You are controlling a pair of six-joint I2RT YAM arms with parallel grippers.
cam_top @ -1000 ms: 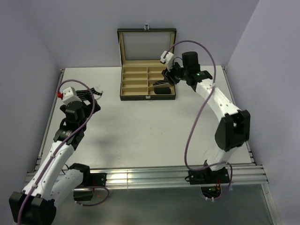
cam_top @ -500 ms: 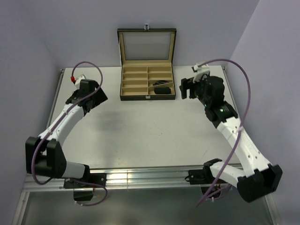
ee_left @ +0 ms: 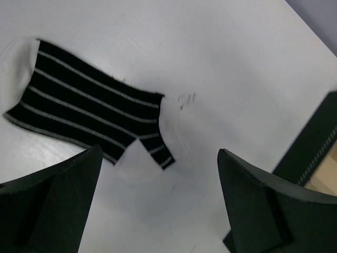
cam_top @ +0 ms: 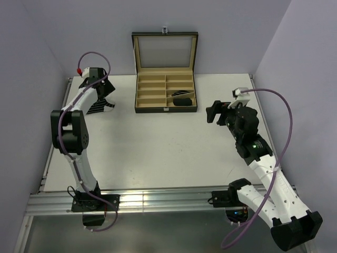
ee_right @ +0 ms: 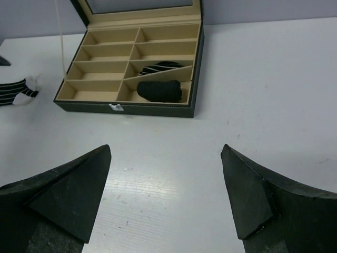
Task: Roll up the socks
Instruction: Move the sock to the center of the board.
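Left gripper is hovering wide open over the floppy, featherlight striped sock; I'm guessing pinch one short edge.

A: Where's the left hand?
B: Far out; the left arm is folded upward, fingers wide apart, holding nothing.
A: And the right hand?
B: The right arm reaches forward, fingers spread, nothing between them.

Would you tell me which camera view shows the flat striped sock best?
The left wrist view: the striped sock lies flat just below the camera, stripes and outline clear. The top external view shows it small, far left; the right wrist view catches only one end at its left edge.
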